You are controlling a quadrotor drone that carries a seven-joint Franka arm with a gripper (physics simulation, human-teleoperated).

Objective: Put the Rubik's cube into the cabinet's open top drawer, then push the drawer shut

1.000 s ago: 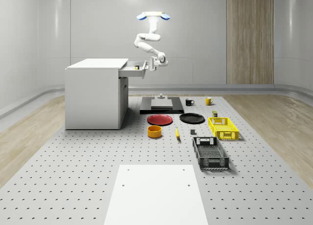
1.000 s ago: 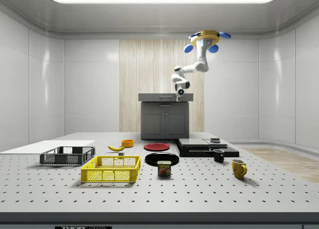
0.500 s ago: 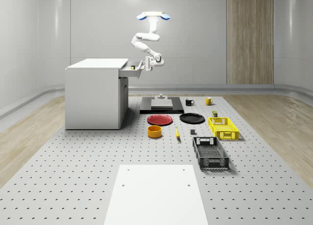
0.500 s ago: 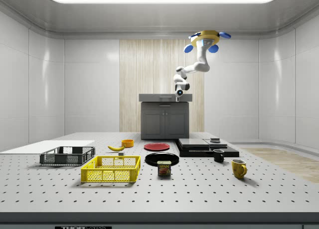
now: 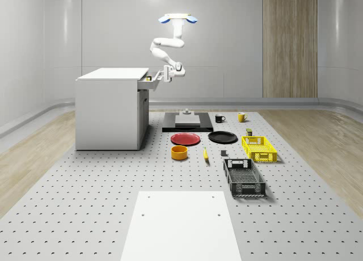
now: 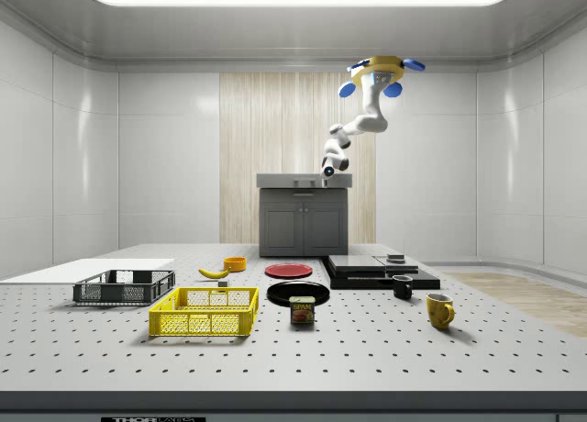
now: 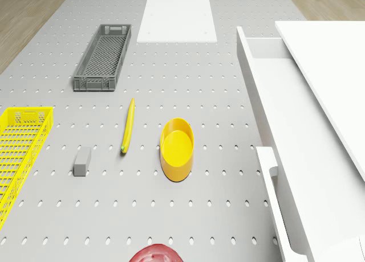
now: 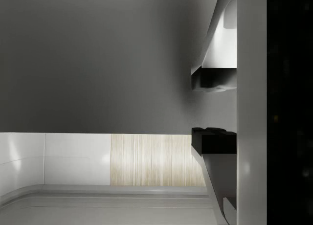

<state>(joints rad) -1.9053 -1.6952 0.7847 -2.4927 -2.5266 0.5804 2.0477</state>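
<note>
The blue-rotored drone [image 5: 177, 18] hovered high, beside the white box-shaped cabinet [image 5: 110, 108] on the whole-scene view's left. Its arm reached down so that the two-finger gripper [image 5: 168, 74] sat against the front of the white top drawer [image 5: 152, 82]. In the wrist view the fingers [image 8: 213, 80] stood apart with nothing between them. A small yellowish shape at the drawer's rim was, I judged, the Rubik's cube [image 5: 148, 78], already inside. The drawer was not yet shut. A level, square push along its travel would suit best, clear of the cabinet's top edge. Open air lay all round the arm.
</note>
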